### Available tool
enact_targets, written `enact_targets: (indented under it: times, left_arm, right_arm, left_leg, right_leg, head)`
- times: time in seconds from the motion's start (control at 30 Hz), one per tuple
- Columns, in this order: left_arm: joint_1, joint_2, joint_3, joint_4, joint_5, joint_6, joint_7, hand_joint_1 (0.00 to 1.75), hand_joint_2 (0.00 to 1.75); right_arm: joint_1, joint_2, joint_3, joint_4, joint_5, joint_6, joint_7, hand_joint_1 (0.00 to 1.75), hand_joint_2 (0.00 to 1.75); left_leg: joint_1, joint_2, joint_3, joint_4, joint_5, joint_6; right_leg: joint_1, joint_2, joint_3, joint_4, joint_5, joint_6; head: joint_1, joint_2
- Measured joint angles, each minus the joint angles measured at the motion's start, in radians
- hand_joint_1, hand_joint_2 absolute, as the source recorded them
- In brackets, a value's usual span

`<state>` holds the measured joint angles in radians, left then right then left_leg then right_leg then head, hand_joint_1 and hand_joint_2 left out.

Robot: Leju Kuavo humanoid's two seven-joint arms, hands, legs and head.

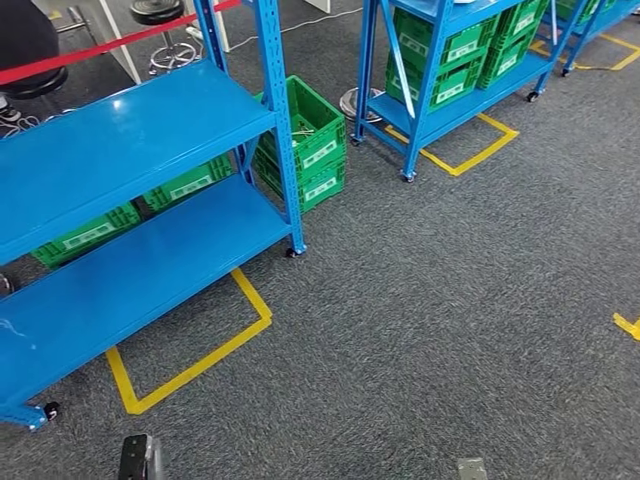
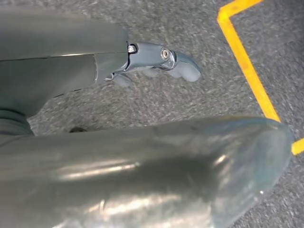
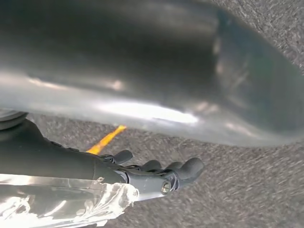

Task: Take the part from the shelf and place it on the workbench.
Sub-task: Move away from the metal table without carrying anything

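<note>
Currently: arms hang while we face the blue shelf [image 1: 136,140].
Our left hand [image 2: 157,59] and right hand [image 3: 157,173] hang empty, fingers loosely extended, above carpet [image 1: 453,300].

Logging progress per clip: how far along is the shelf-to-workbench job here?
Done: cannot be settled. In hand: nothing; the left hand and right hand hang, holding nothing, over the carpet. The blue shelf stands ahead to the left, green crates behind it. This fits both approaching to fetch the part and leaving after placing it.
</note>
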<state>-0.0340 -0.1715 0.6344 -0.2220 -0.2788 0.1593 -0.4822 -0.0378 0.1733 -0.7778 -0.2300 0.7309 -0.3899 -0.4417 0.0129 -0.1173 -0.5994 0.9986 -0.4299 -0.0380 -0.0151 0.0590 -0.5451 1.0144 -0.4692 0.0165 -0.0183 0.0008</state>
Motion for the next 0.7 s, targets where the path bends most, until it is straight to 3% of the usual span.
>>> enact_targets:
  times: [0.1,0.17,0.2,0.27,0.3,0.37,0.43,0.47,0.53,0.6,0.67,0.7]
  left_arm:
    - [-0.006,0.000,0.001,0.000,-0.009,0.001,0.000,0.00,0.00]
    - [-0.006,0.000,0.001,0.000,-0.015,0.002,0.000,0.00,0.00]
    - [-0.005,0.000,0.001,0.000,-0.016,0.002,0.000,0.00,0.00]
    - [-0.003,0.002,0.002,0.000,-0.019,0.003,0.000,0.00,0.00]
    - [-0.005,0.002,0.002,0.000,-0.022,0.003,0.000,0.00,0.00]
    - [-0.010,0.002,0.002,0.000,-0.027,0.002,0.000,0.00,0.00]
    - [-0.010,0.002,0.002,0.000,-0.032,0.002,-0.001,0.00,0.00]
    - [-0.006,0.002,0.003,0.000,-0.033,0.003,-0.001,0.00,0.00]
    - [-0.004,0.003,0.004,0.000,-0.033,0.003,-0.002,0.00,0.00]
    - [-0.006,0.003,0.004,0.000,-0.034,0.004,-0.002,0.00,0.00]
    - [-0.007,0.002,0.005,0.000,-0.034,0.003,-0.003,0.00,0.00]
    - [-0.006,0.001,0.005,0.000,-0.034,0.003,-0.004,0.00,0.00]
  right_arm:
    - [0.001,-0.001,-0.003,0.000,0.005,-0.002,0.001,0.00,0.00]
    - [0.003,-0.001,-0.005,0.000,0.009,-0.004,0.005,0.00,0.00]
    - [0.002,-0.001,-0.005,0.000,0.011,-0.005,0.006,0.00,0.00]
    - [0.000,-0.001,-0.007,0.000,0.014,-0.007,0.007,0.00,0.00]
    - [-0.001,-0.001,-0.008,0.000,0.015,-0.008,0.006,0.00,0.00]
    - [-0.001,-0.001,-0.010,0.000,0.016,-0.010,0.006,0.00,0.00]
    - [-0.003,-0.002,-0.013,0.000,0.018,-0.012,0.006,0.00,0.00]
    - [-0.005,-0.002,-0.013,0.000,0.019,-0.013,0.006,0.00,0.00]
    - [-0.008,-0.002,-0.013,0.000,0.022,-0.014,0.006,0.00,0.00]
    - [-0.005,-0.002,-0.014,0.000,0.023,-0.015,0.006,0.00,0.00]
    - [0.000,-0.002,-0.016,0.000,0.024,-0.015,0.007,0.00,0.00]
    - [0.001,-0.002,-0.017,0.000,0.023,-0.015,0.007,0.00,0.00]
  left_leg:
    - [-0.004,0.087,-0.076,0.153,-0.087,-0.011]
    - [-0.003,0.103,-0.120,0.248,-0.119,-0.014]
    - [-0.003,0.107,-0.117,0.248,-0.108,-0.014]
    - [-0.004,0.127,-0.060,0.152,-0.048,-0.011]
    - [-0.007,0.154,-0.021,0.083,-0.021,-0.010]
    - [-0.012,0.190,0.024,-0.002,-0.001,0.000]
    - [-0.015,0.179,0.026,-0.017,-0.003,0.013]
    - [-0.013,0.168,0.025,-0.018,-0.001,0.018]
    - [-0.008,0.146,0.026,-0.022,0.003,0.030]
    - [-0.005,0.122,0.025,-0.022,0.005,0.037]
    - [-0.006,0.095,0.024,-0.022,0.005,0.039]
    - [-0.005,0.083,0.025,-0.021,0.005,0.039]
  right_leg:
    - [0.003,-0.049,0.001,-0.008,0.004,-0.015]
    - [0.005,-0.082,0.000,-0.007,0.002,-0.017]
    - [0.006,-0.098,0.000,-0.007,0.001,-0.017]
    - [0.006,-0.123,0.004,-0.007,-0.001,-0.014]
    - [0.009,-0.135,0.006,-0.006,-0.004,-0.010]
    - [0.017,-0.157,0.009,-0.003,-0.010,0.000]
    - [0.020,-0.180,0.013,-0.005,-0.013,0.010]
    - [0.019,-0.177,0.016,-0.004,-0.016,0.016]
    - [0.015,-0.129,0.001,0.038,-0.048,0.027]
    - [0.013,-0.074,-0.052,0.158,-0.111,0.032]
    - [0.013,-0.062,-0.108,0.268,-0.147,0.032]
    - [0.013,-0.061,-0.116,0.278,-0.137,0.032]
  head:
    - [-0.013,0.000]
    - [-0.014,0.000]
    - [-0.014,0.000]
    - [-0.015,0.000]
    - [-0.015,0.000]
    - [-0.014,0.000]
    - [-0.013,0.000]
    - [-0.011,0.000]
    - [-0.007,0.000]
    - [-0.004,0.000]
    - [-0.003,0.000]
    - [-0.003,0.000]
